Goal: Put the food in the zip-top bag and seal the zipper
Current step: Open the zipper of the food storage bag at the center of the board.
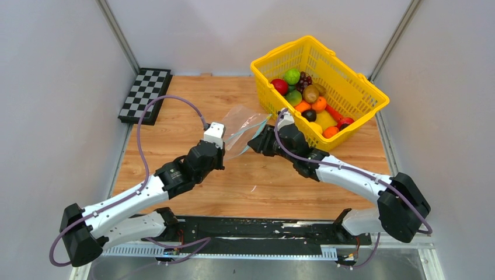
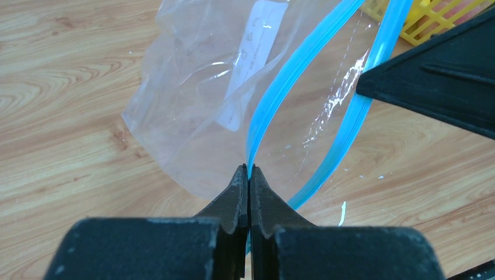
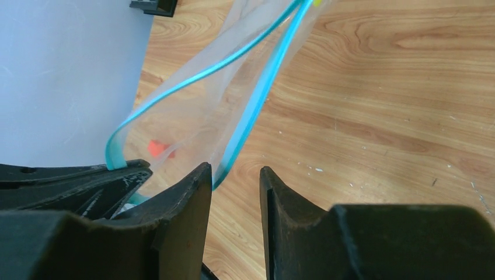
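Observation:
The clear zip-top bag hangs just above the wood table between my two grippers, its mouth gaping. My left gripper is shut on one lip of the teal-blue zipper. The other lip runs down into the gap of my right gripper, close to its left finger; those jaws stand apart and clamp nothing. The food, mixed toy fruit, lies in the yellow basket. A small orange-red patch shows through the bag; what it is I cannot tell.
The basket stands at the back right, close behind my right arm. A black-and-white checkerboard lies at the back left corner. Grey walls close in both sides. A black rail runs along the near edge.

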Robot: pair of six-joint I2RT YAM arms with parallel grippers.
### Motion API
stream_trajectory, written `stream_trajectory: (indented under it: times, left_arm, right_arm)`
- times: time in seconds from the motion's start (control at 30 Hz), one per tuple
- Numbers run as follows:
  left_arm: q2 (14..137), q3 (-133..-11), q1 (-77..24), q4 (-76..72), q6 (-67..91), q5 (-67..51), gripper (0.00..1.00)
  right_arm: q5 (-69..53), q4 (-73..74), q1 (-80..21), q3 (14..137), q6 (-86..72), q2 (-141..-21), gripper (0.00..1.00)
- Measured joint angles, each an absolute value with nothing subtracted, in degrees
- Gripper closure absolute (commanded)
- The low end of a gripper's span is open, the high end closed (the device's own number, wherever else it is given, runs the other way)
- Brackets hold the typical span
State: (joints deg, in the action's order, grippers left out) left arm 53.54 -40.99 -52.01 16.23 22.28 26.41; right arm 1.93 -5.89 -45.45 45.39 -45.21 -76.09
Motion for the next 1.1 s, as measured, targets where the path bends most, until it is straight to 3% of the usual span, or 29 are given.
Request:
stream_trajectory:
  times: [0.13,0.23,0.37,0.47,0.6,0.67,0.9,1.1]
  left_arm:
    - [52.9,-41.0,-52.0,17.4,22.3,26.4,1.00]
    - [52.2,-41.0,-52.0,17.6,22.4,26.3,1.00]
    - [51.7,-40.9,-52.0,17.8,22.7,26.0,1.00]
    - [50.8,-40.4,-52.0,17.8,22.9,26.0,0.99]
    - [49.7,-39.8,-52.0,18.0,22.8,26.0,0.63]
    - [49.5,-39.8,-52.1,18.0,22.7,26.1,0.55]
    - [53.4,-44.5,-52.1,20.6,21.4,25.2,0.45]
    - [62.9,-57.5,-52.1,22.1,17.6,24.5,0.49]
  right_arm:
    - [1.9,-7.4,-45.4,46.3,-45.8,-76.2,0.65]
    - [1.9,-9.1,-45.4,47.0,-46.1,-76.6,0.88]
    - [-0.3,-9.9,-45.3,49.7,-46.9,-80.5,0.99]
    - [-2.2,-9.8,-45.2,50.2,-47.0,-82.3,1.00]
    - [-3.1,-9.3,-45.2,50.2,-46.6,-82.6,1.00]
    - [-3.4,-8.5,-45.2,50.8,-45.4,-82.6,1.00]
    - [-6.7,-3.1,-45.2,56.4,-41.6,-82.6,1.00]
    - [-8.5,2.0,-45.4,61.2,-38.5,-82.7,1.00]
